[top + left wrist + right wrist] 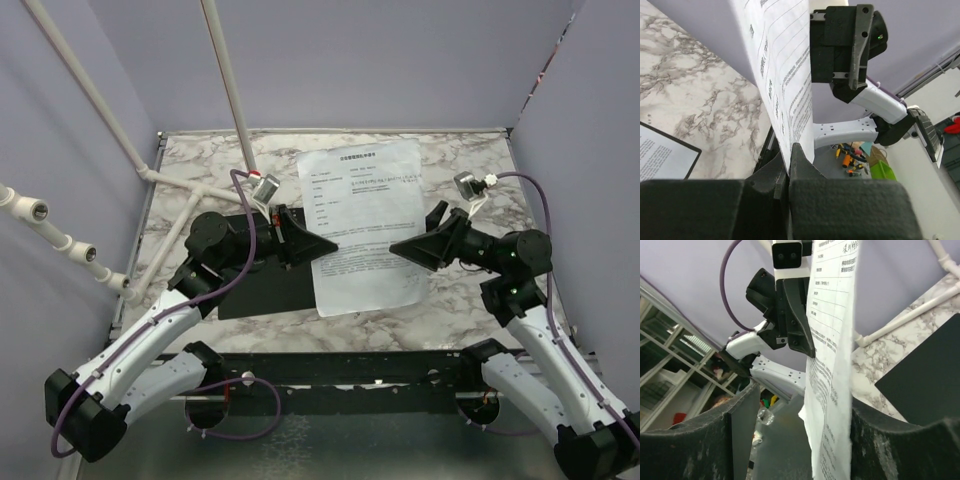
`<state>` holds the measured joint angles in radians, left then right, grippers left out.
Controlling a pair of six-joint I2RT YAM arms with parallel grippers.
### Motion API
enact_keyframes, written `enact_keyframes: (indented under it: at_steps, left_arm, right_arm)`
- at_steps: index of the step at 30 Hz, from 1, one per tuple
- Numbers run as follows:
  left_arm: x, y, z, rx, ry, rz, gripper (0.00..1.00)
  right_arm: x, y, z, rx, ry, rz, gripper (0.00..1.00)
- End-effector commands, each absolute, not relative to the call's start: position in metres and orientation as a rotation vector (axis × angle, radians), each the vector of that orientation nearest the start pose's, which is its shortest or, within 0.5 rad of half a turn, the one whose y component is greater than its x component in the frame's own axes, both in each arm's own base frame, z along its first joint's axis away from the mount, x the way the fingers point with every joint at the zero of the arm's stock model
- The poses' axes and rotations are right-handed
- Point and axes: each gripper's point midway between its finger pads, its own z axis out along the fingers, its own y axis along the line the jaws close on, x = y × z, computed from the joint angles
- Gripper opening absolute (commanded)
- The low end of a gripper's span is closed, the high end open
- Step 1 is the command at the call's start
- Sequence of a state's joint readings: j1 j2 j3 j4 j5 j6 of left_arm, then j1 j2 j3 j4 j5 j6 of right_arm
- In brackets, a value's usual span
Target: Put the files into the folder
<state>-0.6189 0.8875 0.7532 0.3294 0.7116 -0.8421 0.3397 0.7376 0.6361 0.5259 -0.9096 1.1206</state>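
Observation:
A white printed sheet of the files hangs in the air over the marble table, between both grippers. My left gripper is shut on its left edge; in the left wrist view the fingers pinch the sheet. My right gripper is open at the sheet's right edge. In the right wrist view the sheet hangs between the spread fingers, close to the right one. The folder lies open, black side up, under my left arm. Another printed sheet lies on it.
White plastic pipes run across the table's left and back. Purple walls close in three sides. A black rail runs along the near edge between the arm bases. Bare marble shows at the back right.

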Motion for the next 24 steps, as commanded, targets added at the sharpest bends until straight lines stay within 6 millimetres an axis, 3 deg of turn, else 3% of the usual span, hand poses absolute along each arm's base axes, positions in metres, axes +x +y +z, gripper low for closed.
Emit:
enact_keyframes:
  at_steps: [1, 17, 24]
  left_arm:
    - [0.167, -0.281, 0.351, 0.532, 1.598, -1.555, 0.0]
    - [0.172, -0.283, 0.344, 0.543, 1.626, -1.523, 0.0]
    - [0.166, -0.285, 0.355, 0.551, 1.576, -1.592, 0.0]
  right_arm:
    - [0.144, 0.225, 0.376, -0.496, 1.508, 1.636, 0.61]
    - [0.156, 0.221, 0.359, -0.541, 1.607, 1.456, 0.45]
    - [0.169, 0.222, 0.334, -0.49, 1.696, 1.447, 0.4]
